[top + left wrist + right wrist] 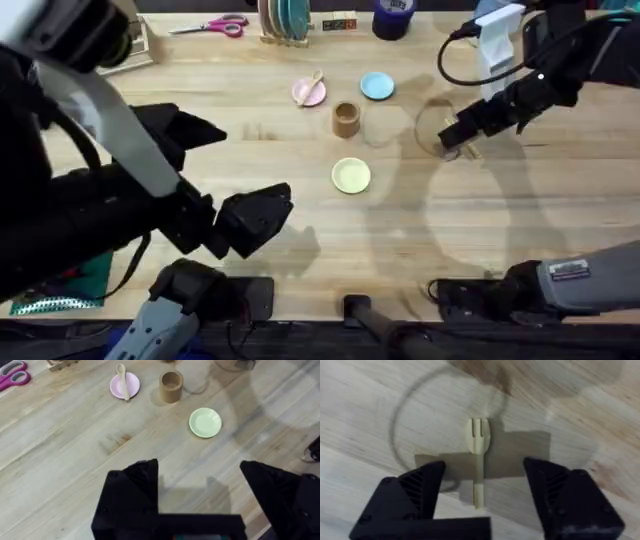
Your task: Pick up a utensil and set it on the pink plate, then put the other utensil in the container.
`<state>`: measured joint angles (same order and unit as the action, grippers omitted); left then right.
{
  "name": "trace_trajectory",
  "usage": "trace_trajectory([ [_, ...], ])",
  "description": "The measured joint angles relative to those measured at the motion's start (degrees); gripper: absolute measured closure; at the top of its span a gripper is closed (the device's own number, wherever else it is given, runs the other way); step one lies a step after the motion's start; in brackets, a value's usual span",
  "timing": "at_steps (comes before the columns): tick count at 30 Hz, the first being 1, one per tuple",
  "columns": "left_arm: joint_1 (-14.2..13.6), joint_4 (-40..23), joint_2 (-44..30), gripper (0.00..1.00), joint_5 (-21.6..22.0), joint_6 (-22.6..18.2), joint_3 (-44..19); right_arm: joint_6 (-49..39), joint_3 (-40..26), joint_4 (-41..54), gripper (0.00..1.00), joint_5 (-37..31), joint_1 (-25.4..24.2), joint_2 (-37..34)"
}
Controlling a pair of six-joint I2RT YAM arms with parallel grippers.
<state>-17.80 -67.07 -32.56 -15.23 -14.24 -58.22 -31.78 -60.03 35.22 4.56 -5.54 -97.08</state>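
The wooden spoon (pixel 314 84) lies across the pink plate (pixel 305 94); the left wrist view also has the spoon (pixel 122 381) on that plate (pixel 131 385). Just right of it stands the brown container (pixel 346 119), empty inside (pixel 171 386). The wooden fork (pixel 478 455) lies flat on the table, prongs away from the wrist. My right gripper (pixel 482 490) hovers open just above it, fingers on either side of the handle; overhead it is at the right (pixel 458 140). Held high at the left, my left gripper (pixel 262 215) is open and empty.
A pale yellow-green plate (pixel 351 175) sits in front of the container and a light blue plate (pixel 377 86) behind it. Pink scissors (pixel 212 27), a plate rack (pixel 285 22) and a dark blue tape roll (pixel 394 17) line the far edge.
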Motion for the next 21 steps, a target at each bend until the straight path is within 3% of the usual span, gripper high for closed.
trace_trajectory([
  [3, 0.0, 0.0, 0.0, 0.005, 0.0, 0.0, 0.0, -0.3, 0.1, -0.1, 0.191, 0.5, 0.1, 0.0],
  [5, 0.0, 0.0, 0.0, 0.005, 0.0, 0.0, 0.0, -0.4, 0.2, -0.5, 0.389, 0.8, 0.1, 0.0],
  [9, 0.0, 0.0, 0.0, 0.005, 0.0, 0.0, 0.0, -0.6, 0.2, -0.7, 0.541, 0.9, 0.2, 0.0],
  [13, 0.0, 0.0, 0.0, 0.006, 0.0, 0.0, 0.0, -0.9, 0.2, -1.0, 0.898, 0.8, 0.2, 0.0],
  [14, 0.0, 0.0, 0.0, 0.005, 0.0, 0.0, 0.0, -0.8, 0.2, -1.2, 0.946, 0.8, 0.1, 0.0],
  [21, 0.0, 0.0, 0.0, 0.005, 0.0, 0.0, 0.0, -0.9, 0.2, -1.3, 0.962, 0.7, 0.2, 0.0],
])
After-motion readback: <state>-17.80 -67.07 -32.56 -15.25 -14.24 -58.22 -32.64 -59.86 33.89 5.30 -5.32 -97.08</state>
